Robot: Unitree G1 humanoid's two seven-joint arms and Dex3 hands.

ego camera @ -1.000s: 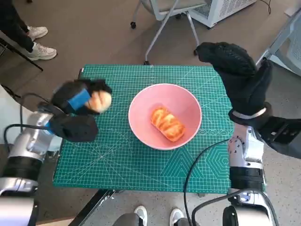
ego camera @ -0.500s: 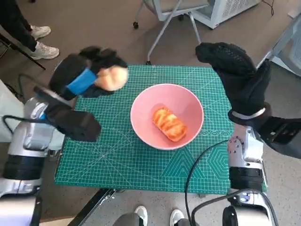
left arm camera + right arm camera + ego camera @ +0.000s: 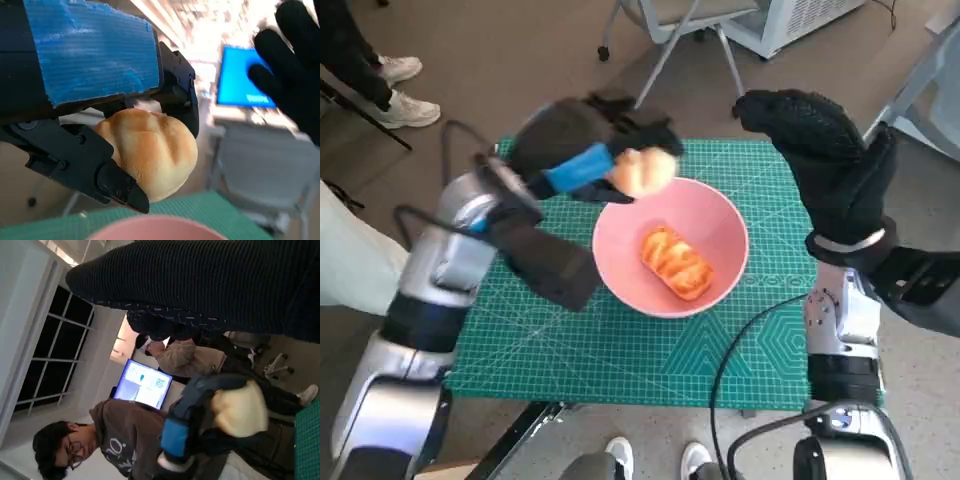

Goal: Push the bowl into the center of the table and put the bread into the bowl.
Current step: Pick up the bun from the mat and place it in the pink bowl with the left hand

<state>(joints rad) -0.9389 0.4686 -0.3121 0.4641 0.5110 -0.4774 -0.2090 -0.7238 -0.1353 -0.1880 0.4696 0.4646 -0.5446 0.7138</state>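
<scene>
The blue-taped black left hand (image 3: 582, 160) grips a round pale bread roll (image 3: 643, 171) above the pink round bowl's (image 3: 720, 215) upper-left rim; next, I judge, release over the middle. The gloved right hand (image 3: 815, 150) holds nothing, fingers spread.

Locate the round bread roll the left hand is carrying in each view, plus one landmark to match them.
Head view: round bread roll at the pink bowl's far-left rim.
Left wrist view: roll mid-frame, between the black fingers.
Right wrist view: roll lower right.
Shared landmark: the blue tape on the left hand.
</scene>
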